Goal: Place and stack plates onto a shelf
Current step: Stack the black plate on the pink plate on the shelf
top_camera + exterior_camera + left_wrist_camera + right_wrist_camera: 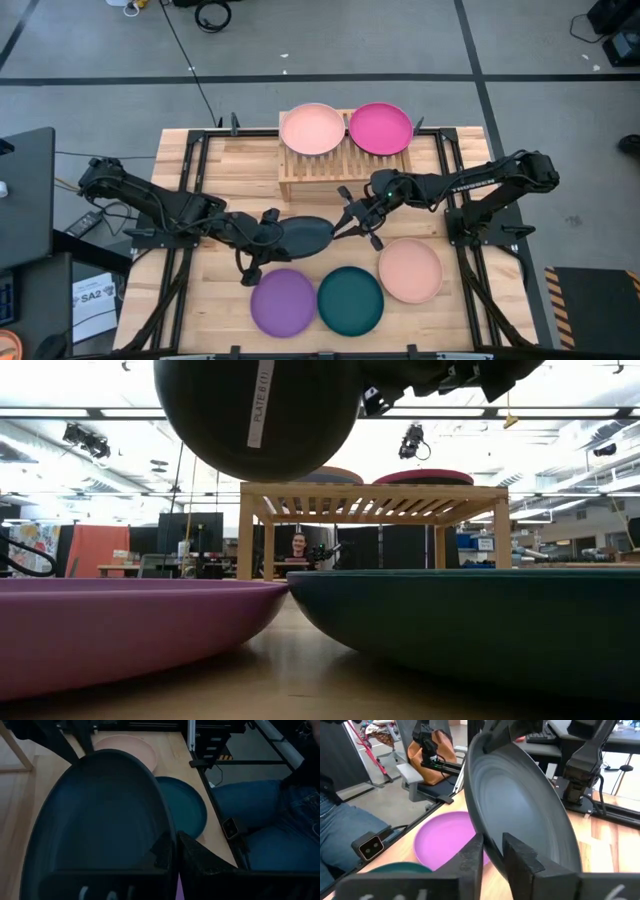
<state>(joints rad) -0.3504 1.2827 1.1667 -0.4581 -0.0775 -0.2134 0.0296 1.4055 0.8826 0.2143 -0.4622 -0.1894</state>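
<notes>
step: handover of charcoal plate (305,235) mid-air, above purple plate (447,840) | left gripper (172,851): fingers clamped on its rim | right gripper (492,852): fingers straddle opposite rim, grip unclear | next: right lets go while left holds, then carry to shelf (315,172)

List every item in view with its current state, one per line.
charcoal plate: lifted off the table, gripped at one rim
left gripper: shut on its rim
right gripper: slightly open around the far rim
peach plate, magenta plate: on shelf
purple plate, teal plate, second peach plate: on table
</notes>
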